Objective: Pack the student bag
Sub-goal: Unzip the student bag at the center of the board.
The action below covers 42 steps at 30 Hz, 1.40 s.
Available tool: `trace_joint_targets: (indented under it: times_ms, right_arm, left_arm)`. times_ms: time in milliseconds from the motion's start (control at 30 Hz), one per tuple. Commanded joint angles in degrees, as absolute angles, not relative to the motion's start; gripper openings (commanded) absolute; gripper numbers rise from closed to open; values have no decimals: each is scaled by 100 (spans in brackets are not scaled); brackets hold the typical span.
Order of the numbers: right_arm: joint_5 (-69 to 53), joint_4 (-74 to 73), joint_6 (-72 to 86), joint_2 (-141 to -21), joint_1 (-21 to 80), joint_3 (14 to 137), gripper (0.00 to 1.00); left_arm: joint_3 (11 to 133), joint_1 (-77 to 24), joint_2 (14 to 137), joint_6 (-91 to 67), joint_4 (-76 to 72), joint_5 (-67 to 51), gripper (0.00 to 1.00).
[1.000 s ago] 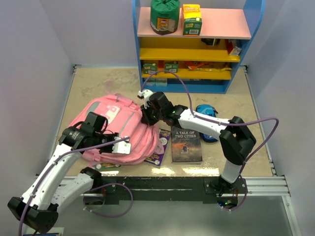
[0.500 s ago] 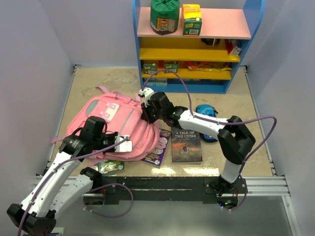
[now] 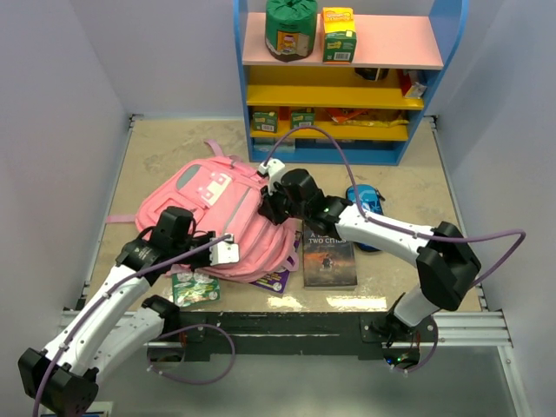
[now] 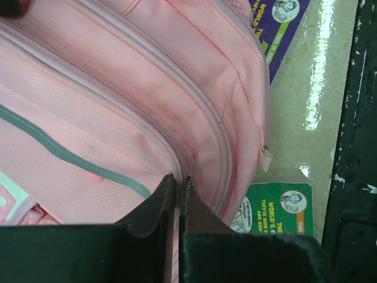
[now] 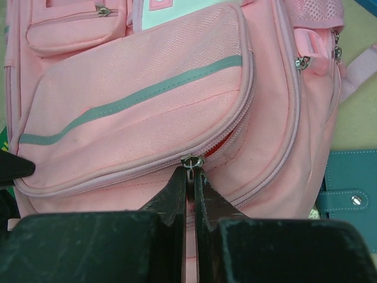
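surface: tan table before a colourful shelf | student bag: flat at left-centre, front up, lower corner over a purple booklet | left gripper: pinched shut on bag fabric beside a zip seam | right gripper: clamped on front-pocket zipper pull

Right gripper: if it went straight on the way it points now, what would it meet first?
The right gripper, shut on the zipper pull, points at the bag. Straight on, it would press into the front pocket right behind that pull, as far as the wrist view shows.
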<state>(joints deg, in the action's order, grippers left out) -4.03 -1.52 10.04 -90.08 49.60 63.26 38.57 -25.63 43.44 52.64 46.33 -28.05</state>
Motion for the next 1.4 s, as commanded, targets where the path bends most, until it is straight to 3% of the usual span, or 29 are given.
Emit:
trace_joint_targets:
  times_ms: [0, 533, 1000, 1033, 1067, 1167, 1367]
  right_arm:
    - [-826, 18, 1133, -8842, 5194, 6258, 0]
    - [-536, -26, 1810, -8903, 6178, 6056, 0]
    - [-334, 905, 2689, -8947, 6838, 5722, 0]
    - [-290, 975, 2707, -8965, 6855, 5704, 0]
    - [-229, 967, 2724, -8982, 6855, 5687, 0]
    - [-18, 984, 2716, -8921, 6855, 5564, 0]
    - [9, 1291, 2663, -8991, 6855, 5449, 4]
  left_arm:
    - [3779, -2575, 4377, 4922, 3850, -2733, 0]
    - [3920, -2584, 4421, 3912, 3288, -2962, 0]
    - [3788, -2610, 4456, 2681, 2461, -3155, 1]
    - [3840, -2619, 4456, 2681, 2496, -3268, 8]
    - [3867, -2610, 4465, 2759, 2557, -3348, 34]
    - [4077, -2610, 4526, 3013, 3013, -3542, 57]
    - [4544, -2610, 4649, 2840, 3322, -3524, 61]
